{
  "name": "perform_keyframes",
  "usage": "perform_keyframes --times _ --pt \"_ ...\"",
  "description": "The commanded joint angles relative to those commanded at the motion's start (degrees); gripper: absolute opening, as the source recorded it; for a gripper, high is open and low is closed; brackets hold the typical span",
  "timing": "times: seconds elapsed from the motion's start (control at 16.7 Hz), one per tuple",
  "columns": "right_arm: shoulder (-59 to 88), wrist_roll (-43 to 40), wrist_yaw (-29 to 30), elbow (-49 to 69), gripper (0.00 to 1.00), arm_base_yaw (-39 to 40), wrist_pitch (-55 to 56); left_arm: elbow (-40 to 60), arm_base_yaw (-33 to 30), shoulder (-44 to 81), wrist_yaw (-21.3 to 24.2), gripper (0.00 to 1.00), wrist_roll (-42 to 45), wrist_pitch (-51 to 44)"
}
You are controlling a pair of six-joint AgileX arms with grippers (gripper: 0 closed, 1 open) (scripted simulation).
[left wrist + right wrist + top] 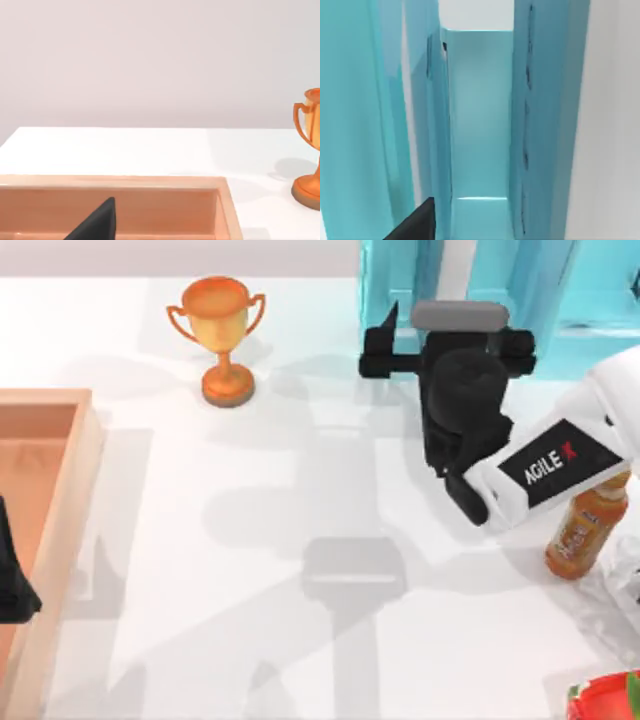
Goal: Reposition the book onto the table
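Two arms, one at work. White counter (pixel 300 540); light-blue shelf unit (pixel 400 280) at its 1 o'clock. The book (pixel 545 125) looks to be the upright teal slab in the shelf bay, hard to separate from the dividers. The right gripper (pixel 440 350) hangs just in front of that bay; can't tell how its jaws stand. To do this well: line up square with the slab, clamp across both covers, draw straight out without scraping dividers, then lay it flat on bare counter. The left gripper (pixel 12 590) is parked over the wooden tray (pixel 75 490) at 9 o'clock, jaws unclear.
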Motion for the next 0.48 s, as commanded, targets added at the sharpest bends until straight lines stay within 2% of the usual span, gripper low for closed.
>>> perform_keyframes --times 0.3,0.48 --pt "5.1 -0.1 -3.4 11.3 1.00 -3.5 -6.1 0.0 0.0 0.0 0.0 1.00 0.0 0.0" --pt "6.0 -0.1 -4.1 13.1 1.00 -4.1 -7.1 0.0 0.0 0.0 0.0 1.00 0.0 0.0"
